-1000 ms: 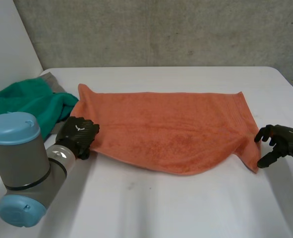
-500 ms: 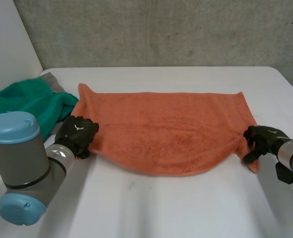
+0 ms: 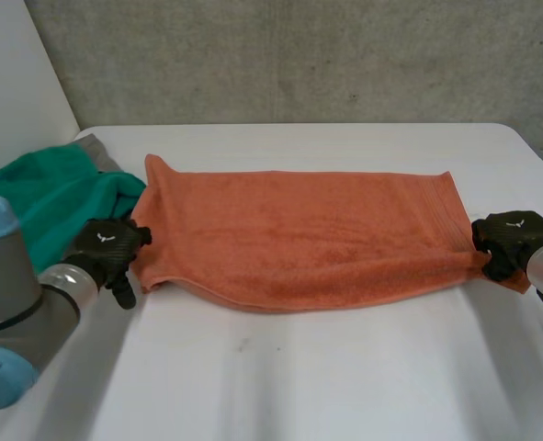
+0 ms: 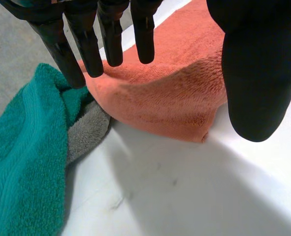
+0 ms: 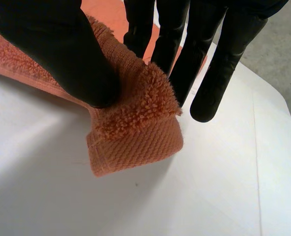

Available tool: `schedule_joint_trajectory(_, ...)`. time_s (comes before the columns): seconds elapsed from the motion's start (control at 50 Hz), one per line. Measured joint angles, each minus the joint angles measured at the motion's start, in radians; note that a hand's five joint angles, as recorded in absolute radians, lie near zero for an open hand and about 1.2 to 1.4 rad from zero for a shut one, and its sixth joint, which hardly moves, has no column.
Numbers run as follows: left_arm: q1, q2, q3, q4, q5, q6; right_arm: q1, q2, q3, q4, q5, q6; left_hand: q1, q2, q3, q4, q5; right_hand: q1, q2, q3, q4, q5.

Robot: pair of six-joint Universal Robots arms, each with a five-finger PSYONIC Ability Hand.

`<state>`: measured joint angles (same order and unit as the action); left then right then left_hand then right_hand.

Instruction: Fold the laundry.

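Table: white table, with a grey concrete wall behind its far edge.

Orange towel: the orange towel lies spread across the middle of the table, long side running left to right. Its far edge is fairly straight and its near edge bows slightly toward the camera.

Left hand: the left hand is at the towel's near-left corner, just beside the edge.

Left fingers: in the left wrist view the fingers are straight and released, their tips over the towel at its edge. The thumb stands apart from them on the other side of the corner. The corner lies on the table under the palm, not pinched.

Right hand: the right hand is at the towel's near-right corner.

Right fingers: in the right wrist view the thumb presses the towel corner against the fingers, grasping it. The woven hem band folds out below the thumb, just above the table.

Green towel: a green towel lies bunched at the far left of the table, near the left hand and close to the orange towel's left end.

Grey cloth: a grey cloth lies partly under the green towel, showing at its far side and between the two towels.
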<state>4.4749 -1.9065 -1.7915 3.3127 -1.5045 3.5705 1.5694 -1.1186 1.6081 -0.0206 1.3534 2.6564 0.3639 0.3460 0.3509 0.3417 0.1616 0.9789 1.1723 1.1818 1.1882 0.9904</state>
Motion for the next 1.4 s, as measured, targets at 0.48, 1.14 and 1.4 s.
schedule_joint_trajectory(0.48, -0.022, -0.128, 0.073, 0.026, 0.144, -0.19, 0.0, 0.006, 0.01, 0.003, -0.006, -0.05, 0.087, 0.107, 0.103, 0.114, 0.122, 0.0, 0.0, 0.0, 0.0, 0.0)
schedule_joint_trajectory(1.14, -0.088, -0.166, 0.098, 0.124, -0.12, -0.089, 0.005, -0.004, 0.002, 0.013, 0.001, -0.086, 0.308, 0.311, 0.305, 0.319, 0.322, 0.0, 0.0, 0.0, 0.0, 0.0)
schedule_joint_trajectory(1.4, -0.098, -0.006, -0.001, 0.086, -0.119, 0.156, -0.006, -0.065, -0.008, 0.269, -0.003, -0.286, 0.777, 0.846, 0.837, 0.856, 0.814, 0.0, 0.0, 0.0, 0.0, 0.0)
